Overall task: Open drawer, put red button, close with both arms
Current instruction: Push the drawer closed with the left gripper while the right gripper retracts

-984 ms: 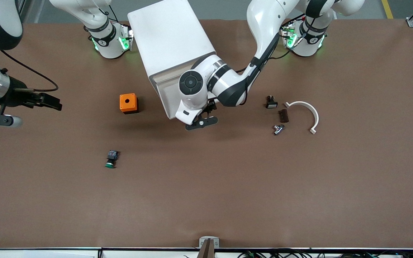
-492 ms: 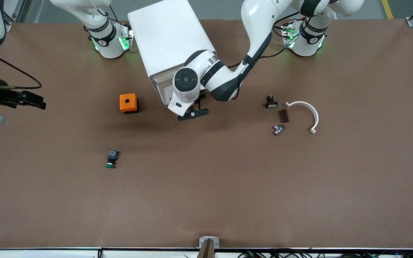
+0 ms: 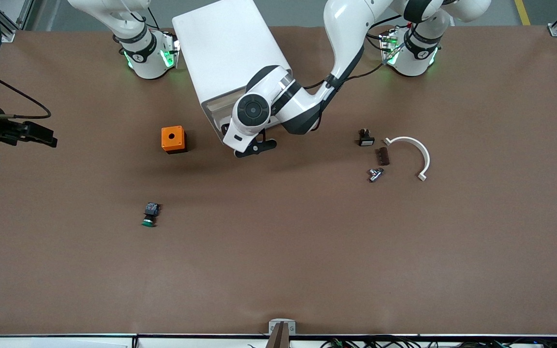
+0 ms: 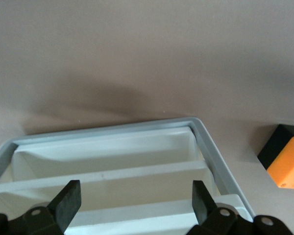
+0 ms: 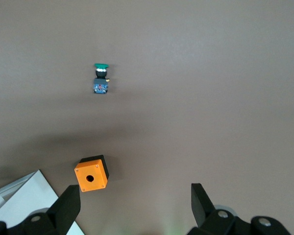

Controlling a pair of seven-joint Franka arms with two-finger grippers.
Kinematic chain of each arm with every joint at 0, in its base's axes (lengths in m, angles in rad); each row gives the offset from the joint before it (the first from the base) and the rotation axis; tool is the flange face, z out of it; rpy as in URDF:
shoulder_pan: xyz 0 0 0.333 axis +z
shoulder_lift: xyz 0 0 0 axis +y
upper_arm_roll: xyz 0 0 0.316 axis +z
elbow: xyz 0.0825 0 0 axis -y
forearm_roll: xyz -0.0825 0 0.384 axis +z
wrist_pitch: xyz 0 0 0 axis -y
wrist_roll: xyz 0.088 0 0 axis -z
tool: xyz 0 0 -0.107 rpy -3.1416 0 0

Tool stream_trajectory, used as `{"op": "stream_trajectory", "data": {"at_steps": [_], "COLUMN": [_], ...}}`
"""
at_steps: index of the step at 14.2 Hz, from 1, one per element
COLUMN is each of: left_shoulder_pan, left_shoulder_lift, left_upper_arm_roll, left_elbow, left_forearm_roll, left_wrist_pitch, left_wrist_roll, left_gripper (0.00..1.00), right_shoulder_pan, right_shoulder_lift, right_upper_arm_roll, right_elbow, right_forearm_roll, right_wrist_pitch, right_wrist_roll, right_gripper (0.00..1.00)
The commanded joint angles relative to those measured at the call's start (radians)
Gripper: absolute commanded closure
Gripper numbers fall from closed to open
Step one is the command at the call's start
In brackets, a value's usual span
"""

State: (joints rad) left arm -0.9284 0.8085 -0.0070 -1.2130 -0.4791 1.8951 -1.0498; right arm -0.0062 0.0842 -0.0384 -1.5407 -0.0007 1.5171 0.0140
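L arm reaches down across the white cabinet (image 3: 230, 53), and the left gripper (image 4: 132, 198) sits right at the drawer (image 4: 112, 166), w/ its fingers (image 4: 68, 200) spread wide and nothing between them. Left wrist cam shows the drawer only partly out of the cabinet: white walls, a couple of cross ridges, grey rim. Can't spot the red button anywhere in any view, incl. the bit of the drawer that's visible, so no idea where it is atm.

R arm waits off at its own end of the bench (image 3: 278, 270), right gripper (image 3: 36, 136) up in the air over the bare brown top near the edge, fingers also apart, holding nothing. Its wrist cam looks down on the orange box (image 5: 91, 174) w/ the hole and the green button (image 5: 101, 78), plus a corner of the cabinet.

Other stuff on the bench:
- orange box sits just beside the cabinet front, toward the R arm's end
- green-capped switch lies nearer the front cam than the orange box, well apart from it
- toward the L arm's end there's a little cluster: small black part (image 3: 365, 138), a dark brown strip (image 3: 382, 156), a metal fitting (image 3: 375, 174) and a white curved piece (image 3: 411, 154), all near each other; can't tell if the strip touches the curved piece.
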Motion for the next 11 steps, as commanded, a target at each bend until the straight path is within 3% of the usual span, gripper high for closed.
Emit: {"op": "stream_trajectory", "data": {"at_steps": [1,11], "left_shoulder_pan": [-0.003,0.005], "left_shoulder_lift": [-0.017,-0.020], "left_upper_arm_roll": [-0.016,-0.033], "left_elbow": [-0.036,-0.039], "left_forearm_roll": [-0.044,-0.124], "left_wrist_pitch": [0.009,0.009], "left_wrist_roll": [-0.007,-0.007], "left_gripper": [0.00,0.00], "right_shoulder_pan": [-0.011,-0.032], "right_shoulder_lift": [0.002,-0.031], "right_upper_arm_roll": [0.018,0.012], "right_elbow": [0.050,0.062], "right_forearm_roll": [0.004,0.004], "right_wrist_pitch": [-0.012,-0.112], "right_wrist_roll": [0.007,0.001], "right_gripper": [0.00,0.00]}}
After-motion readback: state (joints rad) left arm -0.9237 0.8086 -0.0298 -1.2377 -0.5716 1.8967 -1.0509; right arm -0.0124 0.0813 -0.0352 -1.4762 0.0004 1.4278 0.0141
